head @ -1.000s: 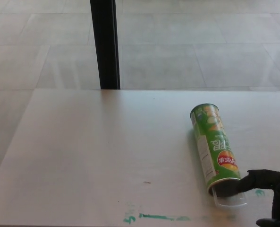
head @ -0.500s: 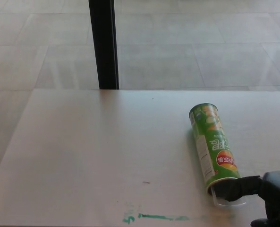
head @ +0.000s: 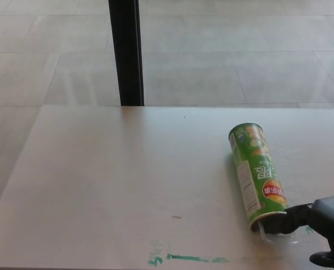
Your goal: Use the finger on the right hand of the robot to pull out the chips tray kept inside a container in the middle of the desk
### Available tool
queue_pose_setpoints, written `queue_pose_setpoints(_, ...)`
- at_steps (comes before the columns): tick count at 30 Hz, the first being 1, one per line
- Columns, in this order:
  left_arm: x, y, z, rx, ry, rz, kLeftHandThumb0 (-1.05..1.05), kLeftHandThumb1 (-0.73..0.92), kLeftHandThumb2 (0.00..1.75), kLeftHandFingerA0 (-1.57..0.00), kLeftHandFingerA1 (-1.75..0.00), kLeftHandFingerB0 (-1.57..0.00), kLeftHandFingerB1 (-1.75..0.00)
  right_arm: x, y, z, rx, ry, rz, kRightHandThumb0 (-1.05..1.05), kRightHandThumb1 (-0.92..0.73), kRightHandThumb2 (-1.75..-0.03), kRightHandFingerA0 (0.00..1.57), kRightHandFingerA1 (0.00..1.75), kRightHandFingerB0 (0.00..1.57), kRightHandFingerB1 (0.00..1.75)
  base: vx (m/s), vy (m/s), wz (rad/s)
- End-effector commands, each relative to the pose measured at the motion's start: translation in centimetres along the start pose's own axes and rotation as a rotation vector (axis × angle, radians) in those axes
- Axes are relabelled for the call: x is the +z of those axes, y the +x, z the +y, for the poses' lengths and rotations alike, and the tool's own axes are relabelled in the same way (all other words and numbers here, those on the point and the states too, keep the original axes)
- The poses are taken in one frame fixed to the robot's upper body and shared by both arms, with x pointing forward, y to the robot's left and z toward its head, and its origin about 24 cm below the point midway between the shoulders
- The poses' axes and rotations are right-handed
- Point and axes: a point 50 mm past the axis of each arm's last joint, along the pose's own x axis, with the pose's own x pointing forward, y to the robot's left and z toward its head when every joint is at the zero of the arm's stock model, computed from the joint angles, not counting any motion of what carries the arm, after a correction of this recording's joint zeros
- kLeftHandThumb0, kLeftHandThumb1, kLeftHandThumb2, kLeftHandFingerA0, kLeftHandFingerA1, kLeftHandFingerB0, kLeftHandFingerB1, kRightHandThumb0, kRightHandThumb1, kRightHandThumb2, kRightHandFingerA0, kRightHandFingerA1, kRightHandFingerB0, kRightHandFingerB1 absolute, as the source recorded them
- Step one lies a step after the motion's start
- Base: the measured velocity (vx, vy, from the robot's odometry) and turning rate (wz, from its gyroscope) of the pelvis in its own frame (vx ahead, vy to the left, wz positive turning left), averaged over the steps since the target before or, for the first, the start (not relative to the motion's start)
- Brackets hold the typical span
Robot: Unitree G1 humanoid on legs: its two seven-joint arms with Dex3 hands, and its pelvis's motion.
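Note:
A green chips container [head: 258, 174] lies on its side on the right part of the desk [head: 127, 180], its open mouth facing the near edge. A clear plastic tray [head: 279, 235] sticks out a little from that mouth. My right hand [head: 324, 225] comes in from the lower right corner, one black finger [head: 284, 220] stretched out with its tip inside the container mouth, over the tray. The other fingers are apart and hold nothing. My left hand does not show.
A black post [head: 126, 53] stands behind the desk's far edge. Green marks [head: 189, 259] run along the near edge. Beyond the desk is a tiled floor [head: 240, 50].
My right hand has come further into view from the right edge, its finger still in the container mouth. The tray shows a little less far out than a second ago. The camera shifted slightly.

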Motion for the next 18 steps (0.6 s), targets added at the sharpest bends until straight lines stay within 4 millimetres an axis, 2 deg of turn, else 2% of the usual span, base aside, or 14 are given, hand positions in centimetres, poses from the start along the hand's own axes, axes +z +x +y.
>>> queue_pose_setpoints(1,0.4,-0.1,0.6,0.012,-0.003,-0.021,-0.44,0.69,0.6,-0.64,-0.65,-0.53,-0.47,-0.6,0.2,1.0,0.059,-0.058,0.063,-0.21,-0.55,-0.56,0.9,1.08,0.61,0.47,0.0,0.0,0.0)
queue_pose_setpoints(2,0.5,0.0,0.5,0.014,-0.001,-0.021,-0.44,0.69,0.61,-0.65,-0.65,-0.54,-0.46,-0.5,0.3,1.2,0.071,-0.058,0.064,-0.22,-0.56,-0.56,0.89,1.02,0.6,0.46,0.0,0.0,0.0)
queue_pose_setpoints(6,0.6,0.0,0.5,0.015,-0.001,-0.024,-0.43,0.7,0.61,-0.66,-0.66,-0.54,-0.46,0.0,0.3,2.3,0.092,-0.06,0.046,-0.24,-0.53,-0.55,0.93,0.96,0.63,0.46,0.0,0.0,0.0)
queue_pose_setpoints(8,0.7,0.1,0.5,0.015,0.005,-0.026,-0.44,0.7,0.6,-0.65,-0.66,-0.54,-0.46,0.2,0.4,2.6,0.091,-0.059,0.038,-0.24,-0.53,-0.55,0.94,1.0,0.63,0.46,0.0,0.0,0.0)
queue_pose_setpoints(11,0.7,0.0,0.5,0.011,-0.001,-0.03,-0.43,0.7,0.6,-0.65,-0.66,-0.54,-0.46,1.0,0.6,3.4,0.102,-0.06,0.018,-0.24,-0.54,-0.56,0.93,0.96,0.63,0.46,0.0,0.0,0.0)
queue_pose_setpoints(18,0.9,0.1,0.5,0.008,0.013,-0.036,-0.44,0.7,0.61,-0.63,-0.63,-0.53,-0.46,1.7,0.4,4.0,0.099,-0.023,-0.003,-0.2,-0.54,-0.56,0.94,1.09,0.61,0.47,0.0,0.0,0.0)
